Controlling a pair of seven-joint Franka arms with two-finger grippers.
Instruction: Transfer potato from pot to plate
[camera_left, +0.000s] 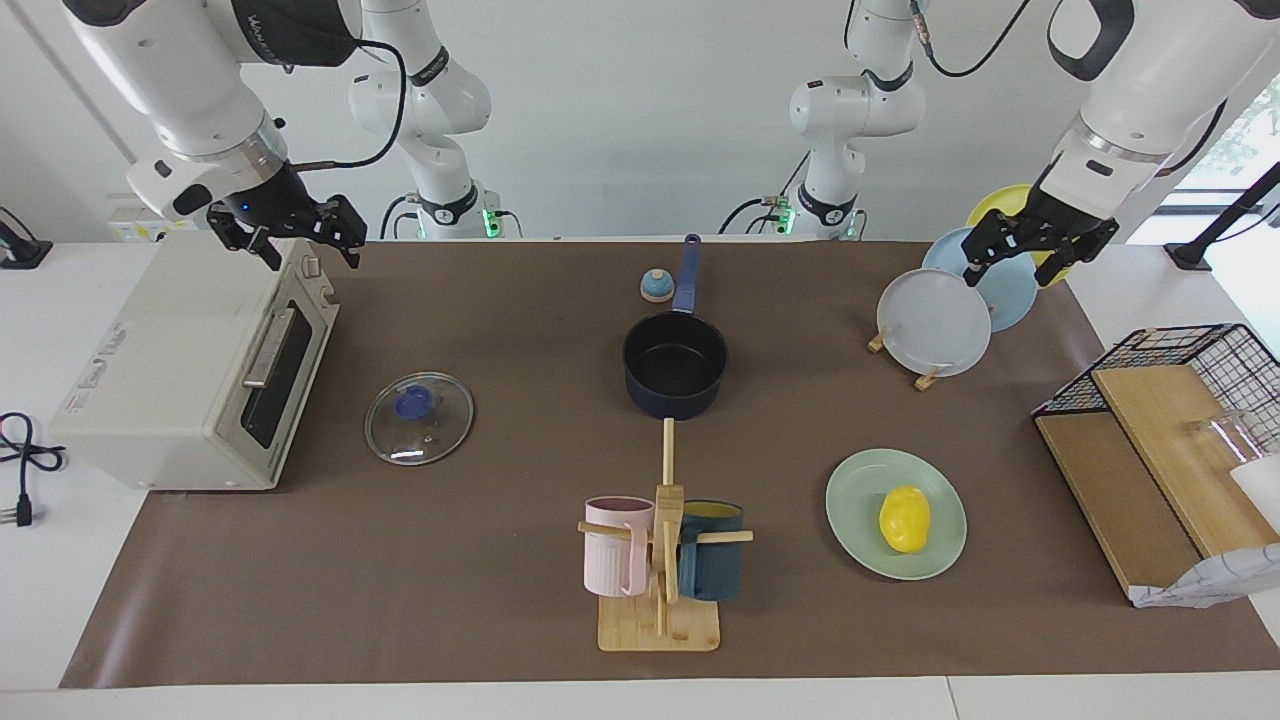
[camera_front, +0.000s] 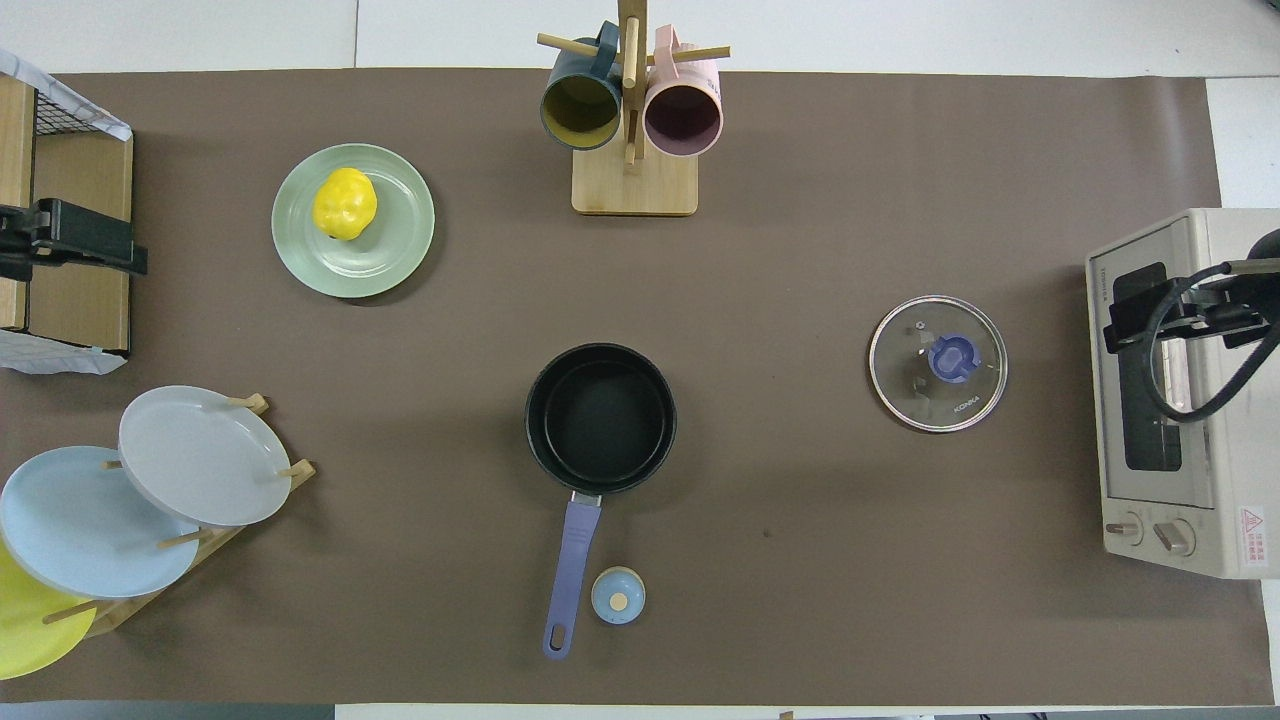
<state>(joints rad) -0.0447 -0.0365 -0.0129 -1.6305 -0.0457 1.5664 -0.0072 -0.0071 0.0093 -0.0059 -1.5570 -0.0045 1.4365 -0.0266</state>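
The yellow potato (camera_left: 904, 519) (camera_front: 345, 203) lies on the mint-green plate (camera_left: 851, 492) (camera_front: 395, 255), nothing touching it. The navy pot (camera_left: 675, 364) (camera_front: 600, 418) stands at the table's middle, its black inside empty, its blue handle pointing toward the robots. My left gripper (camera_left: 1035, 258) (camera_front: 95, 248) hangs open and empty high in the air near the plate rack, well away from the plate. My right gripper (camera_left: 305, 248) (camera_front: 1150, 312) waits open and empty above the toaster oven's top edge.
A toaster oven (camera_left: 190, 370) sits at the right arm's end, a glass lid (camera_left: 419, 417) beside it. A mug rack (camera_left: 660, 560) stands farther out than the pot. A plate rack (camera_left: 935, 322), a wire basket with wooden boards (camera_left: 1180, 400) and a small bell (camera_left: 656, 286) are also here.
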